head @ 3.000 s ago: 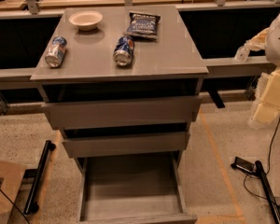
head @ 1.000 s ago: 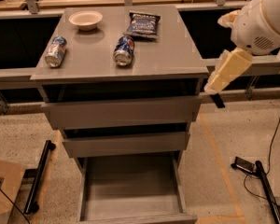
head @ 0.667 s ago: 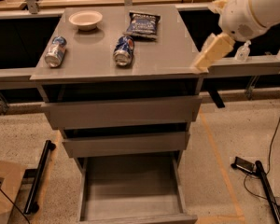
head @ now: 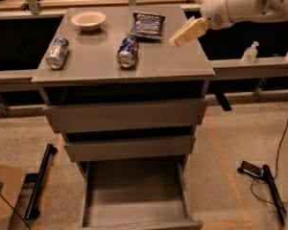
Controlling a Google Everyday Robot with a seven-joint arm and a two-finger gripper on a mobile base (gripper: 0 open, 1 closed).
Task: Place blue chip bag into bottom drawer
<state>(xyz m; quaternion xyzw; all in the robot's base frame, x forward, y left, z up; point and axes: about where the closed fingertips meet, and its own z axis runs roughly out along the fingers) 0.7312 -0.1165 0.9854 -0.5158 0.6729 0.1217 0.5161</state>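
Gripper (head: 186, 32) has moved in over the worktop (head: 101, 61). Three seconds back it hung off to the right of the cabinet, a second ago it was at the right edge, and now it sits above the surface near the far right corner, just right of the chip bag (head: 147, 25) and not touching it. It points down and left toward the bag. Can't tell whether it's open or closed from this angle, but it's carrying nothing, since the bag still lies flat at the far edge, right of centre, same spot as before. The two cans (head: 127, 51) (head: 57, 53) and the bowl (head: 88, 19) haven't moved either. The bottom drawer (head: 134, 200) is pulled out and nothing is in it, so the drop target is ready. My read is that this is the approach phase, with the grasp not yet started. The next move probably needs a short shift left plus a descent onto the bag. The nearer can sits just in front of the bag, so come in from the right side to avoid knocking it.
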